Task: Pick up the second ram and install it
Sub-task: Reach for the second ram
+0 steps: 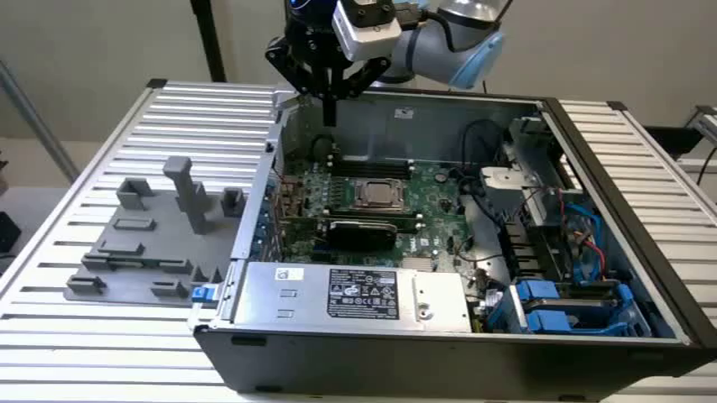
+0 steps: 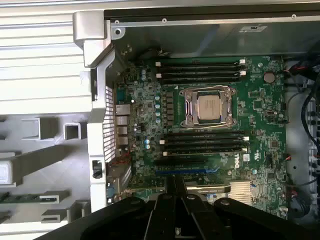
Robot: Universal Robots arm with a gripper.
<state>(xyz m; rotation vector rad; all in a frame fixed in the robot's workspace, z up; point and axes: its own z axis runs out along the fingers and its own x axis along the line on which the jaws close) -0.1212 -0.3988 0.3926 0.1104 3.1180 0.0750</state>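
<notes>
Open PC case (image 1: 448,361) lying on slatted surface (image 1: 67,336), side panel off, motherboard (image 1: 431,189) exposed with CPU (image 1: 381,195) near its middle. Claw (image 1: 329,113) hanging over far part of case toward exterior view's left, pointing straight down, tip above motherboard's far edge, touching nothing. Claw closed, fingers pressed together, nothing gripped; same in wrist view, claw (image 2: 175,187) shut tight and empty over motherboard (image 2: 260,110). Wrist view also giving CPU (image 2: 209,107) in its metal frame, one bank of dark slots (image 2: 200,70) on one side of it, second bank (image 2: 205,142) on the other, white clips at slot ends; whether any slot filled, cannot tell. Grey tray (image 1: 134,252) with upright posts on surface at exterior view's left of case, just beside case wall. Ram (image 2: 22,198), thin green stick, lying flat in a tray (image 2: 50,165) slot, outside the case, well apart from claw, not yet picked up. Power supply (image 1: 348,294) with label along near side of case. Blue drive caddies (image 1: 549,311) at near corner on exterior view's right, cables above them.
</notes>
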